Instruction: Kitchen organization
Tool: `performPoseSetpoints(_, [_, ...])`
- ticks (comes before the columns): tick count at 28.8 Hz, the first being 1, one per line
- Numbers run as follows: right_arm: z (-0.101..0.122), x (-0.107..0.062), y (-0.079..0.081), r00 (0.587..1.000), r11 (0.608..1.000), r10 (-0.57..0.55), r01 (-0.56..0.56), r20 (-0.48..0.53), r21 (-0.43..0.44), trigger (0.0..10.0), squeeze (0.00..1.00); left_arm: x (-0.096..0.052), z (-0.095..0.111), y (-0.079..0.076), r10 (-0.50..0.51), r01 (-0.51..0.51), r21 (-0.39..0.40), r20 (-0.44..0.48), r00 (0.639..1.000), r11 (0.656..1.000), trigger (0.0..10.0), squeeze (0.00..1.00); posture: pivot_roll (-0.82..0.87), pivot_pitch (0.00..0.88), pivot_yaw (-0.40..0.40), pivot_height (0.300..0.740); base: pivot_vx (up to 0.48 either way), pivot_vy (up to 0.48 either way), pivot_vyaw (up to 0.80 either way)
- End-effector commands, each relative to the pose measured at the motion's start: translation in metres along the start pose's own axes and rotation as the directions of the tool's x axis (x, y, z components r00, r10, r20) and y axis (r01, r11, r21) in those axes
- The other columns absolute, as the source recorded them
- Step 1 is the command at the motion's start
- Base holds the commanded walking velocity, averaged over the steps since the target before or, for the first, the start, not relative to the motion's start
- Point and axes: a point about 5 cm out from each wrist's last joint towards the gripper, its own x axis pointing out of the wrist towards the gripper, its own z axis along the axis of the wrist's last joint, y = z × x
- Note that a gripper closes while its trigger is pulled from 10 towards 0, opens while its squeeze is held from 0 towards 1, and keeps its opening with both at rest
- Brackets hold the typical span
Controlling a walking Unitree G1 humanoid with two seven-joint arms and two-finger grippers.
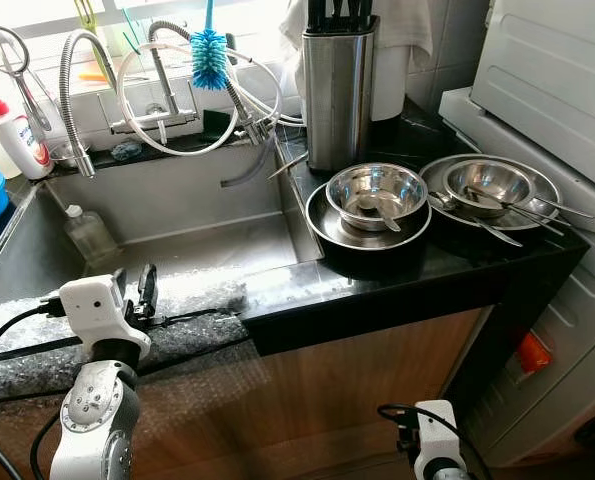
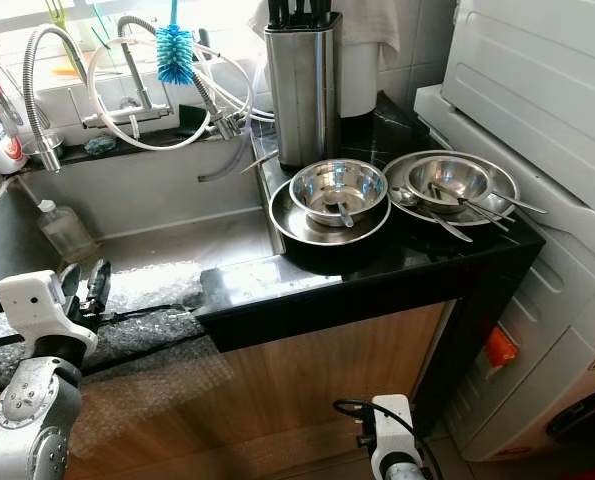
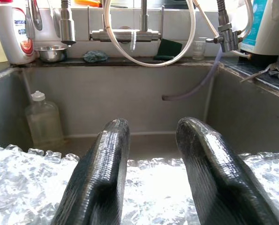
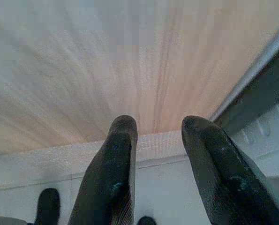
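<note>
Bubble wrap [image 1: 177, 300] covers the sink's front edge beneath the left end effector [image 3: 151, 140], parted and empty. Right end effector [image 4: 160, 140], parted and empty, hangs before the wooden cabinet [image 1: 377, 370]. Steel bowls [image 1: 377, 195] sit on the tabletop [image 1: 447, 265].

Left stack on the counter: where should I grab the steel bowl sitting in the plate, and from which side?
Probably grip the steel bowl by its near rim, one finger inside and one outside, coming from above. It sits upright and open in the plate. A spoon lies inside it, and the knife block stands behind.
</note>
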Motion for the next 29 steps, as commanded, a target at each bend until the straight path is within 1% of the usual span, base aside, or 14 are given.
performPoseSetpoints(1, [0.005,0.000,0.003,0.999,1.000,0.018,-0.017,0.042,-0.017,10.0,0.00,0.002,0.000,0.001,0.003,-0.003,0.019,-0.004,1.000,1.000,10.0,0.00,-0.02,0.000,0.116,0.740,0.000,0.000,0.00])
performPoseSetpoints(4, [0.008,-0.001,0.000,0.996,0.998,0.022,-0.017,0.081,-0.060,10.0,0.00,0.002,-0.002,-0.001,0.003,-0.003,0.016,-0.009,1.000,1.000,10.0,0.00,-0.02,0.000,0.113,0.740,0.000,0.000,0.00])
performPoseSetpoints(7, [0.010,-0.003,-0.004,0.993,0.998,-0.003,0.010,0.121,-0.055,10.0,0.00,0.002,-0.003,-0.002,0.001,-0.001,0.015,-0.010,1.000,1.000,10.0,0.00,-0.02,0.000,0.112,0.740,0.000,0.000,0.00])
performPoseSetpoints(9, [0.014,-0.005,-0.007,0.985,0.997,-0.020,0.033,0.172,-0.072,10.0,0.00,0.002,-0.005,-0.003,0.000,0.000,0.013,-0.015,1.000,1.000,10.0,0.00,-0.03,0.000,0.114,0.740,0.000,0.000,0.00])
performPoseSetpoints(12, [0.024,-0.011,-0.014,0.959,0.993,-0.042,0.071,0.281,-0.092,10.0,0.00,0.004,-0.008,-0.004,-0.003,0.003,0.010,-0.021,1.000,1.000,10.0,0.00,-0.04,0.000,0.116,0.740,0.000,0.000,0.00])
performPoseSetpoints(13, [0.036,-0.017,-0.020,0.927,0.991,-0.064,0.102,0.369,-0.085,10.0,0.00,0.006,-0.009,-0.005,-0.008,0.008,0.008,-0.022,1.000,1.000,10.0,0.00,-0.05,0.000,0.118,0.740,0.000,0.000,0.00])
performPoseSetpoints(15, [0.051,-0.026,-0.025,0.891,0.989,-0.067,0.118,0.448,-0.088,10.0,0.00,0.008,-0.009,-0.006,-0.014,0.014,0.005,-0.020,1.000,1.000,10.0,0.00,-0.05,0.000,0.117,0.740,0.000,0.000,0.00])
performPoseSetpoints(18, [0.067,-0.034,-0.027,0.861,0.984,-0.049,0.127,0.505,-0.121,10.0,0.00,0.009,-0.010,-0.007,-0.017,0.017,0.004,-0.020,1.000,1.000,10.0,0.00,-0.05,0.000,0.117,0.740,0.000,0.000,0.00])
performPoseSetpoints(20, [0.078,-0.039,-0.029,0.839,0.983,-0.053,0.140,0.541,-0.122,10.0,0.00,0.009,-0.011,-0.008,-0.019,0.019,0.004,-0.021,1.000,1.000,10.0,0.00,-0.05,0.000,0.116,0.740,0.000,0.000,0.00])
performPoseSetpoints(21, [0.090,-0.042,-0.029,0.813,0.982,-0.048,0.144,0.581,-0.121,10.0,0.00,0.010,-0.011,-0.009,-0.022,0.022,0.005,-0.022,1.000,1.000,10.0,0.00,-0.05,0.000,0.115,0.740,0.000,0.000,0.00])
performPoseSetpoints(25, [0.096,-0.044,-0.028,0.797,0.981,-0.041,0.147,0.603,-0.128,10.0,0.00,0.010,-0.012,-0.009,-0.022,0.022,0.005,-0.019,1.000,1.000,10.0,0.00,-0.05,0.000,0.115,0.740,0.000,0.000,0.00])
performPoseSetpoints(26, [0.126,-0.049,-0.027,0.754,0.981,-0.039,0.154,0.656,-0.119,10.0,0.00,0.011,-0.013,-0.010,-0.023,0.023,0.003,-0.015,1.000,1.000,10.0,0.00,-0.05,0.000,0.112,0.740,0.000,0.000,0.00])
performPoseSetpoints(28, [0.152,-0.055,-0.024,0.719,0.983,-0.031,0.149,0.695,-0.110,10.0,0.00,0.012,-0.013,-0.010,-0.024,0.024,0.001,-0.012,1.000,1.000,10.0,0.00,-0.05,0.000,0.112,0.740,0.000,0.000,0.00])
performPoseSetpoints(29, [0.155,-0.056,-0.024,0.715,0.983,-0.029,0.147,0.698,-0.109,10.0,0.00,0.012,-0.013,-0.010,-0.024,0.024,0.001,-0.012,1.000,1.000,10.0,0.00,-0.05,0.000,0.112,0.740,0.000,0.000,0.00])
